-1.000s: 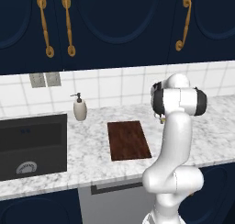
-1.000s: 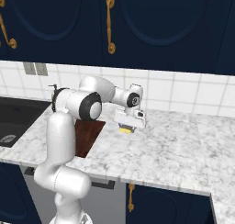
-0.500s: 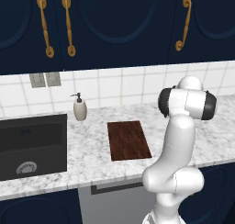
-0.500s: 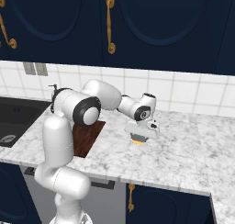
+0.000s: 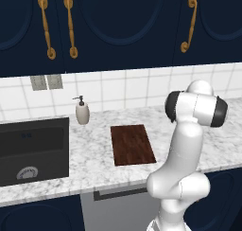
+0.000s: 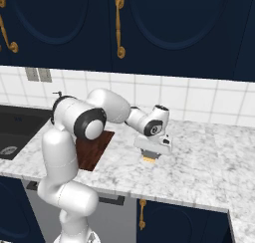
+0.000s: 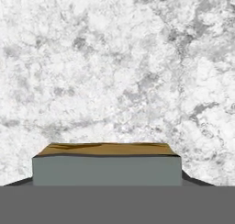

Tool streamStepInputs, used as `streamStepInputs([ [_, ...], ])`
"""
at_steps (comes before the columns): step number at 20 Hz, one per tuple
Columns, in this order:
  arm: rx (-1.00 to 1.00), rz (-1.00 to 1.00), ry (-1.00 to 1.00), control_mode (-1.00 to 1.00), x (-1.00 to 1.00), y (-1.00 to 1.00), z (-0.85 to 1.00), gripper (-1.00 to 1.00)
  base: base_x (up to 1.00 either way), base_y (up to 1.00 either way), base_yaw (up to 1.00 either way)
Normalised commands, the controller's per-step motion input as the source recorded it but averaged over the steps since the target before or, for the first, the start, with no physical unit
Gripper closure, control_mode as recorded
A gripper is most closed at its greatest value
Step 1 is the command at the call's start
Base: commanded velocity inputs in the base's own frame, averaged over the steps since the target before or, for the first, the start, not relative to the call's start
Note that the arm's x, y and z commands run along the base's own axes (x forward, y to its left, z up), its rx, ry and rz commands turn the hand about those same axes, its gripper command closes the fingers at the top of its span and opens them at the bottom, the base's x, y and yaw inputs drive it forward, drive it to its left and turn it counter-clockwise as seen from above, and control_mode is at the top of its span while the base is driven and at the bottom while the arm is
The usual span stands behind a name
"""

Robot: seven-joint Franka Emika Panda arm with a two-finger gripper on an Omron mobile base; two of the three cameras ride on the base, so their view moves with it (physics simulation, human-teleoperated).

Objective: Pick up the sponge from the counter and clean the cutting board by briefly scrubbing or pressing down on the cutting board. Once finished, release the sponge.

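Where the left base view looks down, the cutting board (image 5: 132, 144) lies flat near the middle of the counter (image 5: 94, 152), toward its front edge, with a soap dispenser (image 5: 82, 111) at the back edge and a black sink (image 5: 32, 149) to the left. From the right base view, the gripper (image 6: 151, 158) hangs low over the counter, well right of the board, with the sponge (image 6: 149, 159) clamped between its fingers. Seen from the hand view, the sponge (image 7: 106, 164) sits just above bare marble, grey-green face toward the camera.
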Motion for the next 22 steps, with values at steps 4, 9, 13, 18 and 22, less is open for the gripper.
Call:
streamStepInputs([
  [4,0.0,0.0,-0.06,-1.0,-0.35,0.0,0.07,-1.0,0.0,0.0,0.0],
  [9,0.0,0.0,-0.03,-1.0,-0.46,0.0,0.12,-1.0,0.0,0.0,0.0],
  [13,0.0,0.0,-0.1,-1.0,-0.9,0.0,0.38,-1.0,0.0,0.0,0.0],
  [18,0.0,0.0,-0.21,-1.0,-1.0,0.02,0.55,-1.0,0.0,0.0,0.0],
  [22,0.0,0.0,-0.22,-1.0,-0.97,0.36,0.78,-1.0,0.0,0.0,0.0],
])
